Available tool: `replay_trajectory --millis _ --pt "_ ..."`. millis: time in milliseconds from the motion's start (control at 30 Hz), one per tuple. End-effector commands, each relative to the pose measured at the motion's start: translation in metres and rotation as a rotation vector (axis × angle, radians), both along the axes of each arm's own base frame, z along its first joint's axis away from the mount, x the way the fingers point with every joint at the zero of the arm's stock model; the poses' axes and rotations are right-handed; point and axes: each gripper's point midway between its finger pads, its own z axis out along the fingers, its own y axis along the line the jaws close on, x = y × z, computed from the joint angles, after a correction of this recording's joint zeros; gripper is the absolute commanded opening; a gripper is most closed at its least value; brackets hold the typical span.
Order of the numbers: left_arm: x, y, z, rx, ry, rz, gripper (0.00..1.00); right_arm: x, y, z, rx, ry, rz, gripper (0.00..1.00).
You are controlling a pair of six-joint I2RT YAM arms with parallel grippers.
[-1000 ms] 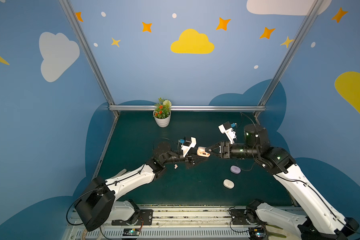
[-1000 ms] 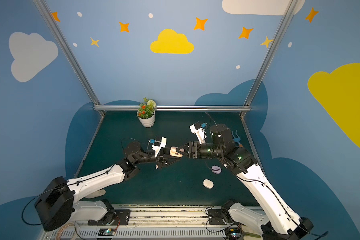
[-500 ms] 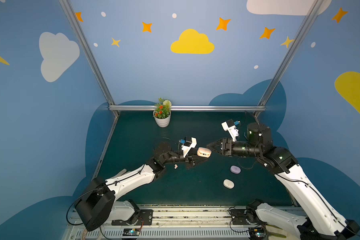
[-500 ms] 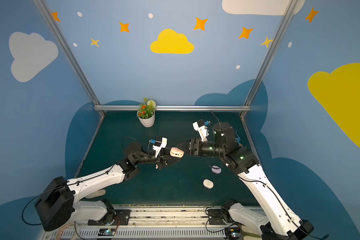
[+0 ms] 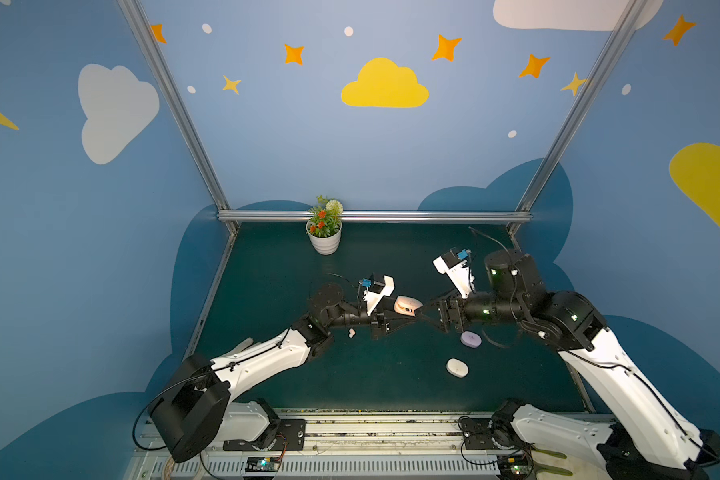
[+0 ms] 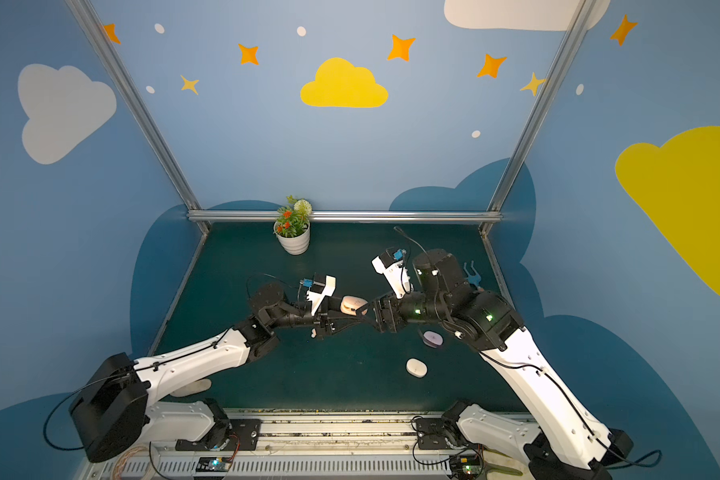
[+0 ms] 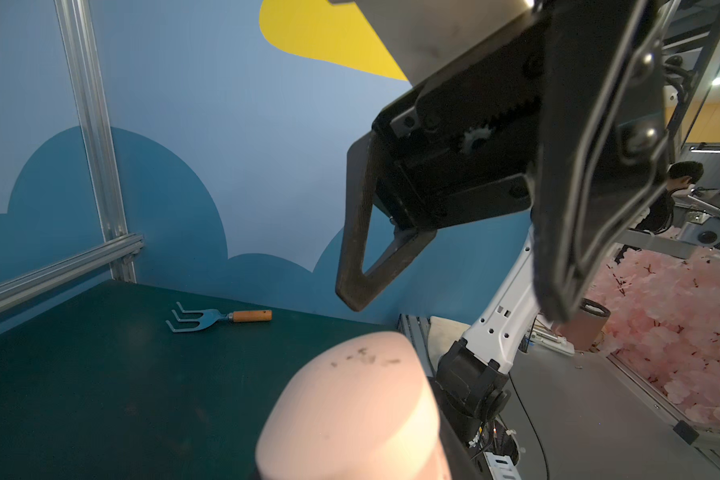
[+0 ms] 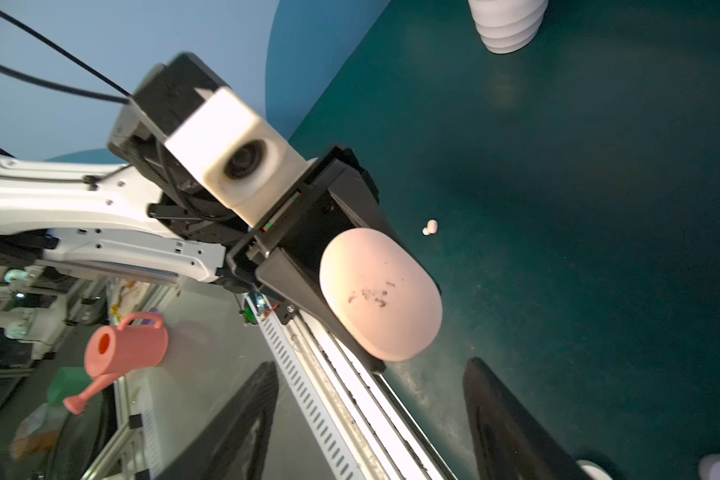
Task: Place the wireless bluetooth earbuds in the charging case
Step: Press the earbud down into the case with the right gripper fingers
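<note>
Case (image 5: 406, 304) pinched between left fingers (image 5: 399, 321); right fingers (image 5: 434, 303) spread wider, drawn back from it since earlier

The left arm (image 5: 262, 365) and the right arm (image 5: 624, 386) have white shells on their long links, with black joints between. A large black box-shaped joint (image 5: 190, 409) sits near the left arm's base, and a thin black cable (image 5: 134, 428) loops off it. Small green lights (image 5: 485, 311) glow on the right arm's joints. Each wrist carries a white camera block (image 5: 381, 289) with a blue connector (image 5: 366, 283). The fingers (image 7: 353, 249) are black, flat and triangular, and one has round screw heads (image 7: 641, 137).
</note>
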Motion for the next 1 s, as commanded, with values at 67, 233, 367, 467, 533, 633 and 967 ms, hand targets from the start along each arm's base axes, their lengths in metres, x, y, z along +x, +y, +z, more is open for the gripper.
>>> replay_trajectory --millis 67,233,367,467,533,633,967 --pt "-0.004 0.004 0.014 -0.022 -0.027 -0.009 0.09 0.014 -0.01 -0.015 -0.124 -0.073 -0.037 0.69" --pt "-0.006 0.004 0.015 -0.022 -0.027 -0.014 0.09 0.02 -0.006 -0.015 -0.129 -0.083 -0.041 0.7" --pt "-0.006 0.004 0.013 -0.019 -0.023 -0.016 0.09 0.026 -0.004 -0.016 -0.141 -0.089 -0.053 0.7" --pt "-0.007 0.004 0.014 -0.021 -0.024 -0.022 0.09 0.033 -0.005 -0.013 -0.149 -0.107 -0.082 0.7" --pt "-0.009 0.005 0.015 -0.022 -0.027 -0.027 0.09 0.038 -0.006 -0.011 -0.15 -0.113 -0.099 0.7" --pt "-0.01 0.006 0.015 -0.023 -0.026 -0.028 0.09 0.046 -0.008 -0.007 -0.142 -0.121 -0.131 0.7" --pt "-0.015 0.009 0.019 -0.028 -0.036 -0.029 0.09 0.056 -0.005 -0.008 -0.126 -0.09 -0.147 0.71"
